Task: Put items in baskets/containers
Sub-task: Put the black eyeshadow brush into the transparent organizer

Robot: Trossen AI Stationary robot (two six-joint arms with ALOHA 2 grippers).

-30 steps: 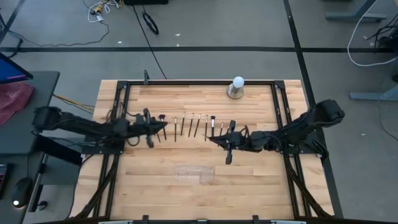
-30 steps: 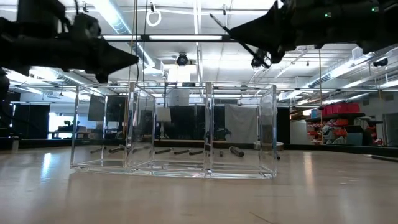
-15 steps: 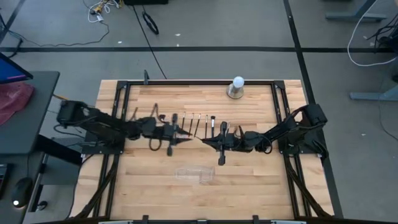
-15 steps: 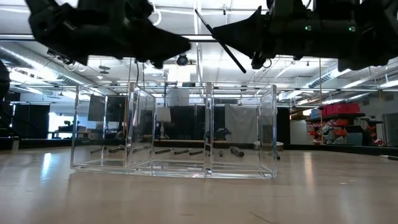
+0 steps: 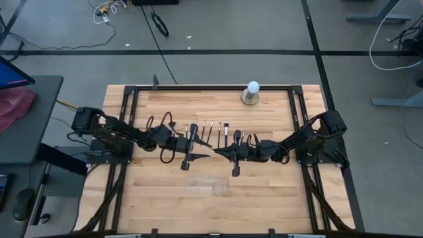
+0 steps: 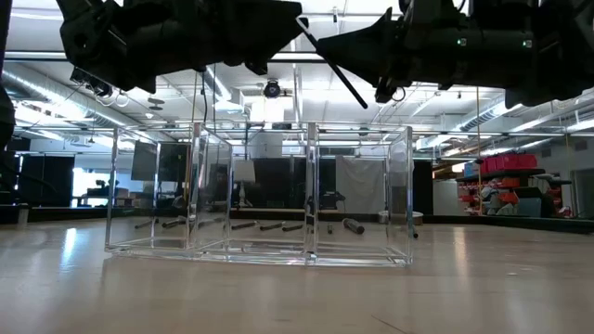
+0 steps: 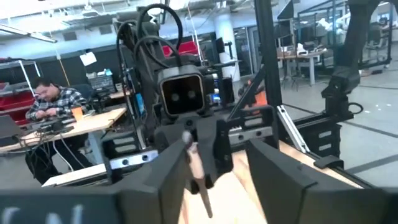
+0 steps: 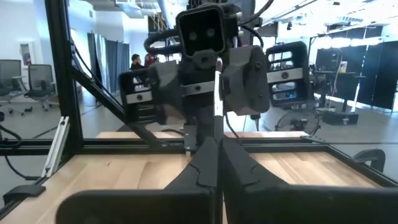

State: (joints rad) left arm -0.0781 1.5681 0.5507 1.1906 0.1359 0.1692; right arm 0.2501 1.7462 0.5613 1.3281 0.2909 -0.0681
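the right gripper [image 5: 218, 152] hung above mid-table with its fingers [image 8: 208, 163] pressed together on a slim makeup brush [image 6: 329, 63], which slanted up out of the grip in the low view. facing it tip to tip, the left gripper [image 5: 206, 155] had its fingers [image 7: 273, 171] spread apart, and the brush handle stood in the gap between them (whether either pad touched it i cannot tell). behind both grippers the remaining makeup brushes [image 5: 210, 131] lay in a row across the wooden table [image 5: 264, 192], and the clear plastic tray [image 5: 206, 183] sat on the near side, just beside the meeting point and below it in height. this looked like a handover in mid-air, or else the right arm was about to carry its brush to the tray alone. done well, one gripper should have kept firm hold until the other had closed, then the brush should have been turned level with the tray's long side and lowered inside the walls before release. the white ball on a grey base [image 5: 251, 92] stood well apart at the far edge.
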